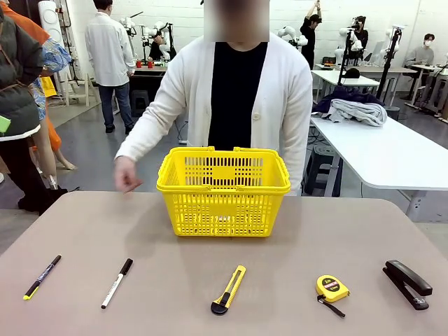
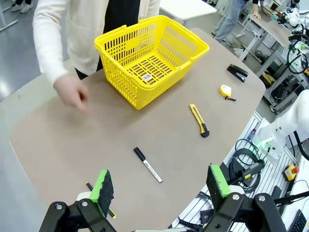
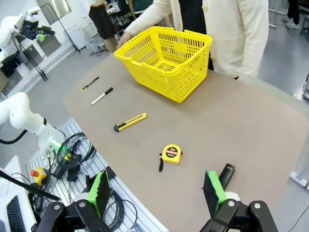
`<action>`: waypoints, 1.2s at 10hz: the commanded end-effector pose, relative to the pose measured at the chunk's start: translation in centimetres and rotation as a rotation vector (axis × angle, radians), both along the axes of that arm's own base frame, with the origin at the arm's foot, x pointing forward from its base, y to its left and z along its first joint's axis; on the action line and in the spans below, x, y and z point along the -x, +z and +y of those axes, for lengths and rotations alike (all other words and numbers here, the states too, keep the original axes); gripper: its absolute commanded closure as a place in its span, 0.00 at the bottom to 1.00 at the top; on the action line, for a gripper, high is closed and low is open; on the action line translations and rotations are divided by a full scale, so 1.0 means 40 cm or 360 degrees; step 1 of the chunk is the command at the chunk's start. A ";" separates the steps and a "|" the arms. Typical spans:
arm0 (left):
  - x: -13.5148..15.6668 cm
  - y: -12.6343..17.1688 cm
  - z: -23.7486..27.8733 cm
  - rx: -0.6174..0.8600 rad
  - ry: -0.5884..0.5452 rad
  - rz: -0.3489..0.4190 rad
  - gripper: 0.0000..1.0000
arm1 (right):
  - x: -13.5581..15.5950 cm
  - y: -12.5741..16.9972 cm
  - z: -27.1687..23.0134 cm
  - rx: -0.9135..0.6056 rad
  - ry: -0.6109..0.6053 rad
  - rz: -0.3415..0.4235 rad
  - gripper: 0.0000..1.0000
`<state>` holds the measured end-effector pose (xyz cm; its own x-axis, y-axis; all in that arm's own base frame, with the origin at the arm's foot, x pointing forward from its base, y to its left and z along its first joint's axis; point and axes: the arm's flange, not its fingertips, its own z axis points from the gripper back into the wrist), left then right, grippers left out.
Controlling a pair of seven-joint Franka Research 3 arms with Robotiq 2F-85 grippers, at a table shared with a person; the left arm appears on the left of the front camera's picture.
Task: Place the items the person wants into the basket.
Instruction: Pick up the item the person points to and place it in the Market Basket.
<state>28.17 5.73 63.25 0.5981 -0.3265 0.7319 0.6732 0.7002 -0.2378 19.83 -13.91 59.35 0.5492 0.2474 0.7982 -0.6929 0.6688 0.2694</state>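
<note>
Your left hand [image 2: 160, 183] hangs above the near edge of the counter [image 1: 336, 231] with its green pads wide apart and nothing between them. Your right hand [image 3: 156, 188] is the same: jaws spread, gripping nothing, high over its own corner of the counter.

The yellow basket [image 1: 224, 210] stands upright at the far middle of the counter, right in front of the person [image 1: 280, 105], with its handles folded down along the rim.

The tools lie in a row along your near edge, all well apart from one another and from the basket. From your left:
- the black pen [image 1: 42, 277] with its yellow-green end pointing toward you
- the white marker [image 1: 117, 283] with its black cap at the far end
- the yellow-and-black utility knife [image 1: 229, 289] in the middle
- the round yellow tape measure [image 1: 331, 288]
- the black stapler [image 1: 407, 283] at the far right

In the left wrist view the pen lies mostly hidden behind one green pad. In the right wrist view the stapler's end pokes out from behind a pad.

The person's hand [image 1: 127, 175] is at the far edge of the counter, to the left of the basket. It is blurred, so you cannot tell whether it touches the surface.
</note>
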 end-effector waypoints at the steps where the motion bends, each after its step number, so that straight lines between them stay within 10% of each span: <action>1: 0.001 -0.007 0.001 0.0016 -0.0008 -0.0024 0.00 | -0.002 0.000 0.005 -0.0014 0.0025 -0.0015 0.00; 8: 0.000 0.000 0.000 0.0000 0.0000 0.0000 0.00 | -0.002 0.000 0.005 -0.0014 0.0025 -0.0015 0.00; 12: 0.016 -0.081 -0.029 -0.0762 0.0045 0.0351 0.00 | -0.002 0.000 0.005 -0.0014 0.0025 -0.0015 0.00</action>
<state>27.88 5.32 60.71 0.6877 -0.5119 0.5148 0.6286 0.7747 -0.0692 19.83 -13.88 59.37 0.5487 0.2489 0.7981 -0.6932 0.6691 0.2679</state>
